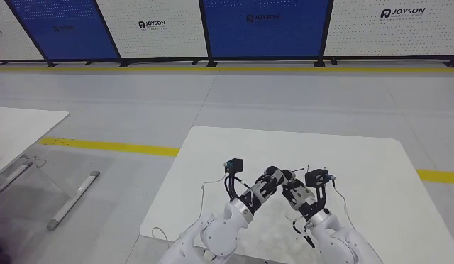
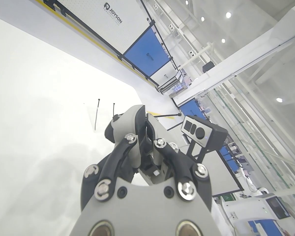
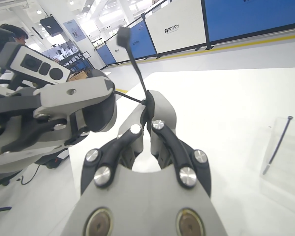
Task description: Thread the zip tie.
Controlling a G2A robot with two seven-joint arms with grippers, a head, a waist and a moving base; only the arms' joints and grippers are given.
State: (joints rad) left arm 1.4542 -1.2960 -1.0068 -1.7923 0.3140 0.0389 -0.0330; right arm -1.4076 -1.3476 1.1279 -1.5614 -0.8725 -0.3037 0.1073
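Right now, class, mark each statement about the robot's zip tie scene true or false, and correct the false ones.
1. The right hand is shut on a black zip tie. True.
2. That tie's head lies flat on the table. False: it sticks up in the air above the hand.
3. A spare zip tie lies on the table. True.
4. The left hand is far from the right one. False: they are close together, with the tie running between them.

Left gripper (image 2: 145, 114) and right gripper (image 3: 147, 99) hover close together, fingers of both closed.
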